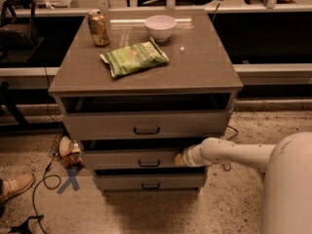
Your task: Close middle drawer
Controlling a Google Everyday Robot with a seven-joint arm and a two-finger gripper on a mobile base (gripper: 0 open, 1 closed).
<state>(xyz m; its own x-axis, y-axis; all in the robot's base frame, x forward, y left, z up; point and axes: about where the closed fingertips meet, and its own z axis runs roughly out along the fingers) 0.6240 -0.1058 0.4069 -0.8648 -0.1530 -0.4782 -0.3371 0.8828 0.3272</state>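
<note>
The grey cabinet (146,77) has three drawers. The middle drawer (129,159), shallow with a small dark bar handle (149,164), stands slightly pulled out, with a dark gap above its front. The top drawer (146,125) is also pulled out a little, and the bottom drawer (148,181) sits below. My white arm reaches in from the right, and the gripper (180,158) rests against the right end of the middle drawer's front.
On the cabinet top are a soda can (98,27), a white bowl (160,27) and a green chip bag (135,57). A cable and small objects (68,150) lie on the floor at the left. A person's shoe (14,186) is at lower left. Counters stand behind.
</note>
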